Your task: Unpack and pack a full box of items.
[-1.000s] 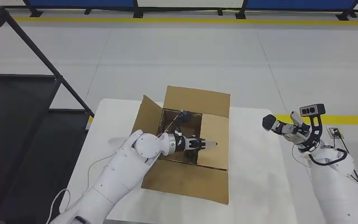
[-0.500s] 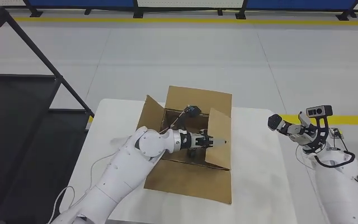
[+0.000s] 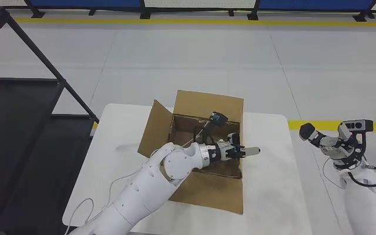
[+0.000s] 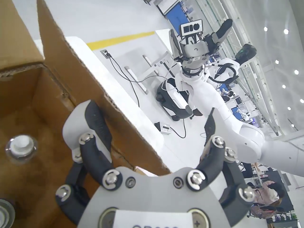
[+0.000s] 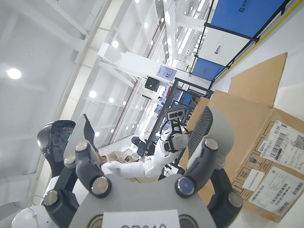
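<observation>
Brown cardboard box (image 3: 205, 191) sat open on the white table (image 3: 117, 153), near the middle, with its flaps up and folded out. The left gripper (image 4: 150, 113) hung over the box's right side, fingers spread wide, nothing in them. In the left wrist view the upright right-hand cardboard flap (image 4: 71, 58) ran through the gap between the two fingers; couldn't tell if either pad touched it. Down inside the box was a clear bottle with a white cap (image 4: 21, 145), standing upright on the bottom, and the rim of a second round item showed beside it, too cut off to identify. The right gripper (image 5: 147, 116) was held up in the air, well off the table's right edge, away from the box, also spread wide and empty, pointing back across the table toward the box's labelled side.
</observation>
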